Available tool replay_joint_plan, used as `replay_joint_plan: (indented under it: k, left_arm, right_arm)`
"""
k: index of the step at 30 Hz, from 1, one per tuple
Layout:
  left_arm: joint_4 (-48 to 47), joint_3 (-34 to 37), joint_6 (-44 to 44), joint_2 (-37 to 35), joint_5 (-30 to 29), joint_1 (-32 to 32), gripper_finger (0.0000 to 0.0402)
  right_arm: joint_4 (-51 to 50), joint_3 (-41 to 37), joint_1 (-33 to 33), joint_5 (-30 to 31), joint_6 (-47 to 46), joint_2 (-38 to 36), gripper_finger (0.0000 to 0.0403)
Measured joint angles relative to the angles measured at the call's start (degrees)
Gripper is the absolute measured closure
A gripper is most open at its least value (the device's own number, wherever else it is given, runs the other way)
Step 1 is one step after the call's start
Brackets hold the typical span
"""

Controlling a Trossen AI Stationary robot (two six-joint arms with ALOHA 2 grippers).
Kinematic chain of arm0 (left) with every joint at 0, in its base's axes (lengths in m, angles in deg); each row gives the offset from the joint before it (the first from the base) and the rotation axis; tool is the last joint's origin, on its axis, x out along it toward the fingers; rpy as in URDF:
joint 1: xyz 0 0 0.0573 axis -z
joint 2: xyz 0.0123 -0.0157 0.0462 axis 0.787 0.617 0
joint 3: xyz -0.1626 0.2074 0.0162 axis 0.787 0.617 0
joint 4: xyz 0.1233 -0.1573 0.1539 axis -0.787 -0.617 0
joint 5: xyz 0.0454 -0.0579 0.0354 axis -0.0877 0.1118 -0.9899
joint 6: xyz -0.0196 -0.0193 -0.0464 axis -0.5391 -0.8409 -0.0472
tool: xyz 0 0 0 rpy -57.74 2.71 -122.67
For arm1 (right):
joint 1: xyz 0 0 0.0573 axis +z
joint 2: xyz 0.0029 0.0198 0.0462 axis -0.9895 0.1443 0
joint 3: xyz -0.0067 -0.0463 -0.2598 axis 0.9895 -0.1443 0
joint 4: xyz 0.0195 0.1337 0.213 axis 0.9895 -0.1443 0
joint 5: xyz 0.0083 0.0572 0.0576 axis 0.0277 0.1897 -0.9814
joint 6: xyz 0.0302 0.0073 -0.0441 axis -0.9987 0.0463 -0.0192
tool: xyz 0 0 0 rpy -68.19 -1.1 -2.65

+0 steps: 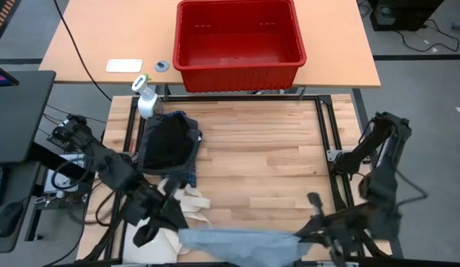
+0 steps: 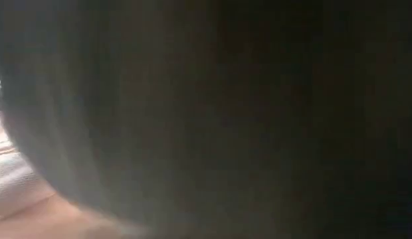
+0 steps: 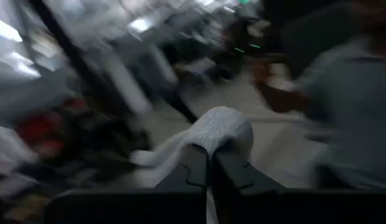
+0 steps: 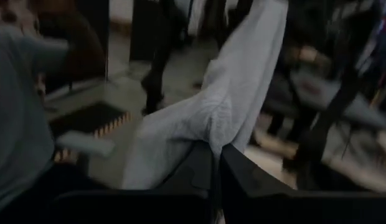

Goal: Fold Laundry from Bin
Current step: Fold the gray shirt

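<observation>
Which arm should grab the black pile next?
Left, probably. The left gripper is on the black pile's side; the right gripper is across the table. Both are shut on the light grey cloth.

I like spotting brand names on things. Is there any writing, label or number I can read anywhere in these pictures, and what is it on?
None can be read.
White card on the far table: too small to tell if it bears text.
Spray bottle: no legible label.
Red bin: no marking shows.
</observation>
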Motion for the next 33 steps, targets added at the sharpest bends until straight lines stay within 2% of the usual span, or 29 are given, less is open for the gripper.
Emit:
replay_joint_plan:
  k: [4, 7, 9, 12, 16, 20, 23, 26, 29, 33]
  left_arm:
    - [11.0, 0.0, 5.2, 0.0, -1.9, -2.0, 0.0392]
    - [15.6, 0.0, 8.1, 0.0, -1.9, -4.2, 0.0392]
    - [15.9, 0.0, 8.4, 0.1, -2.4, -6.1, 0.0392]
    - [10.2, 0.0, 2.7, 0.2, -6.9, -9.8, 0.0392]
    - [-1.3, 0.1, -2.8, 2.5, -11.8, -16.4, 0.0392]
    - [-8.1, 0.1, -4.4, 4.8, -18.5, -22.5, 0.0392]
    - [-12.4, 0.0, -7.2, 7.2, -19.6, -27.6, 0.0392]
    - [-16.2, 0.1, -9.4, 9.9, -19.7, -31.7, 0.0392]
    - [-18.2, 0.1, -9.3, 11.7, -19.6, -33.8, 0.0392]
    - [-18.9, 0.1, -6.9, 13.5, -17.3, -36.0, 0.0392]
  right_arm:
    - [5.7, 0.0, 0.7, -0.8, 9.3, -4.7, 0.0385]
    - [5.8, 0.1, 0.9, -0.8, 10.7, -7.6, 0.0385]
    - [3.1, 0.1, 0.6, 0.2, 8.4, -9.1, 0.0385]
    - [-6.1, 0.1, -1.1, 5.2, -0.7, -10.1, 0.0385]
    - [-23.6, 0.1, -5.2, 12.2, -18.0, -9.6, 0.0385]
    - [-44.6, 0.0, -11.0, 13.1, -35.5, -7.9, 0.0385]
    - [-57.3, 0.0, -15.7, 11.2, -44.9, -5.4, 0.0385]
    - [-62.8, 0.0, -20.1, 7.8, -47.8, -2.0, 0.0385]
    - [-63.8, 0.0, -23.4, 3.3, -45.4, 1.8, 0.0384]
    - [-67.6, 0.0, -26.4, 2.5, -43.2, 6.1, 0.0383]
